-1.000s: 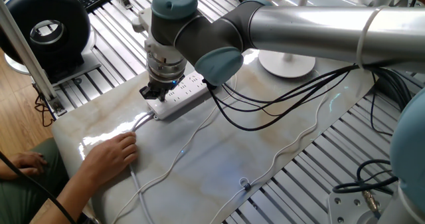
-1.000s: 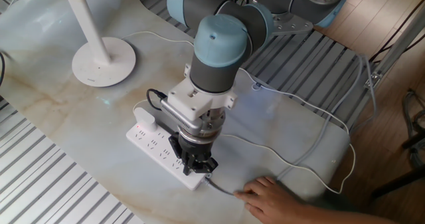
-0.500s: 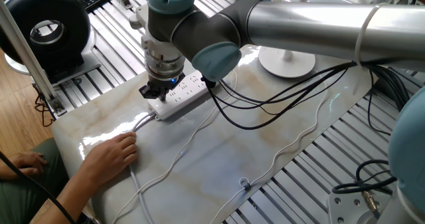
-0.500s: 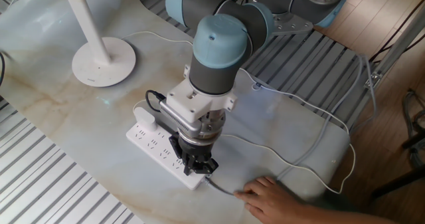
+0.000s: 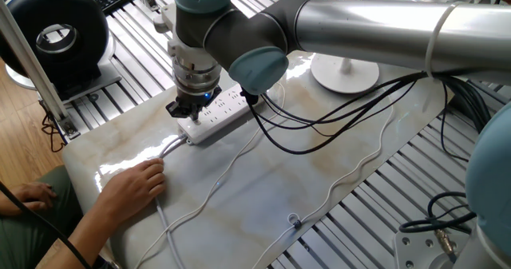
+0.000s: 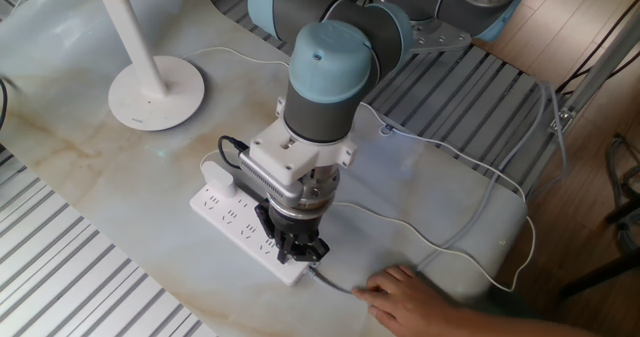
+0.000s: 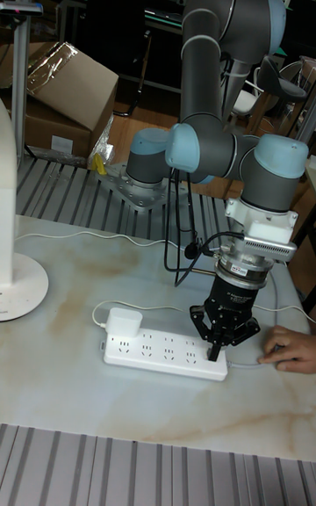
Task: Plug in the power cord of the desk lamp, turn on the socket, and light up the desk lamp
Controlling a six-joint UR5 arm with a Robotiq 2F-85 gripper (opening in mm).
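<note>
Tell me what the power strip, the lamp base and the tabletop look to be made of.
The socket: likely moulded white plastic, smooth and matte, with crisp outlet holes. The desk lamp base: a smooth white disc, plastic or painted metal; the look leaves it open. The tabletop: a glossy, pale veined marble-look surface with bright reflections, possibly stone or a printed sheet.

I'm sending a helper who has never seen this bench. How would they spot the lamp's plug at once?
Find the socket on the marbled table, under the gripper. At the strip's end away from the gripper sits a small boxy white plug, the only thing plugged in, with the power cord trailing from it.
</note>
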